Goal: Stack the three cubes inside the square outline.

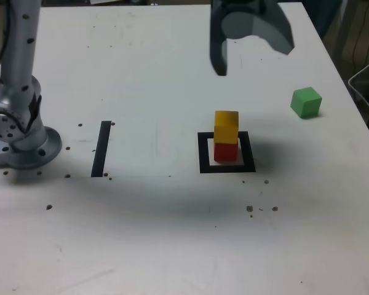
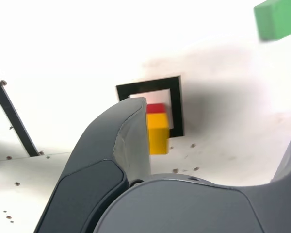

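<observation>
White counter (image 1: 160, 233), our hand (image 1: 249, 46) spread empty above yellow cube (image 1: 226, 126) on red cube (image 1: 226, 151); dropping green cube (image 1: 306, 102) off-centre could topple it

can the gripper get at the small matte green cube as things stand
Probably yes: the small matte green cube sits alone on the white table, apart from the stack, and the gripper hangs open above with nothing between.

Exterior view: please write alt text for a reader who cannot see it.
A small yellow cube sits on a red cube inside a thick black square outline on a white table. A dark grey gripper hangs open and empty above the stack, and a green cube lies apart toward the exterior view's right.
</observation>
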